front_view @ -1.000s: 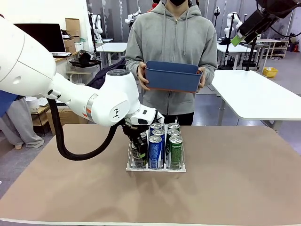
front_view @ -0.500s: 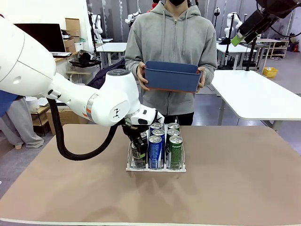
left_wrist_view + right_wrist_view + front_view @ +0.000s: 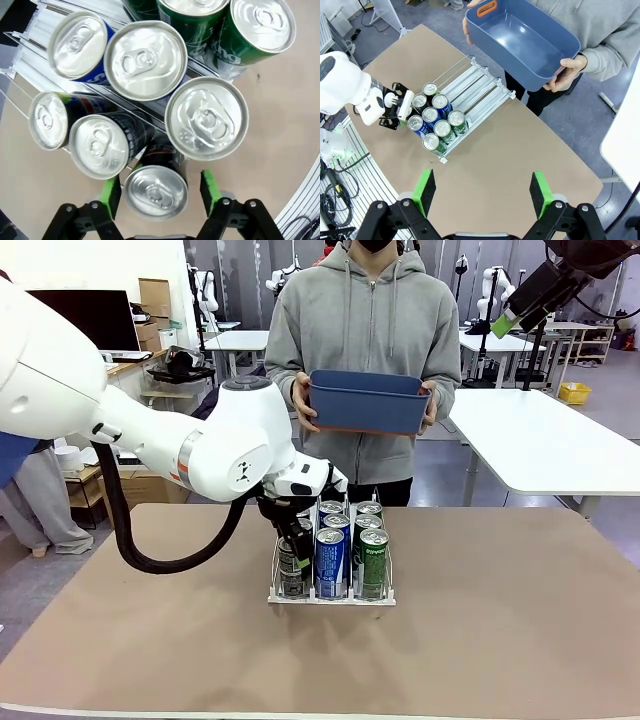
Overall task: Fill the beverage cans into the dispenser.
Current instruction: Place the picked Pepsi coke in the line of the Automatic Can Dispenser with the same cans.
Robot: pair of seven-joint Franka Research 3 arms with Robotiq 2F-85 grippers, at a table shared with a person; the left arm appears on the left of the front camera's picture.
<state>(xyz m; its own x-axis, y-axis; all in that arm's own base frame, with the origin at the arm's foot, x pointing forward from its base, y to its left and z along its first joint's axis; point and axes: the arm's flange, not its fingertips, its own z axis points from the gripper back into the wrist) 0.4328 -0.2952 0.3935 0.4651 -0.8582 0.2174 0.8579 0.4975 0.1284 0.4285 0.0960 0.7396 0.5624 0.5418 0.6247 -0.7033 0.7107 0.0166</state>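
1. The dispenser (image 3: 331,592) stands mid-table and looks about half full. From my two wrists I count 9 beverage cans (image 3: 434,122) crowded at its near end, across its 3 lanes, while the far stretch of the lanes is bare.
2. The last can I handled, a black one (image 3: 156,190), stands upright at the front of the left lane, silver top up, just beside its neighbours.
3. My left gripper (image 3: 160,187) straddles that black can with its green pads (image 3: 111,194) standing off each side; a gap shows on both sides, so I judge it released, not held.
4. My right gripper (image 3: 482,191) hangs high above the table, spread wide, holding nothing.
5. The person holds the blue bin (image 3: 366,402) at the far side, and my right wrist view shows it bare inside. I judge no cans are left to load; what remains is lifting my left arm clear.
6. Against the earlier frame: my left arm has risen a little and its jaws have parted. The cans, dispenser, bin and right arm are unchanged.
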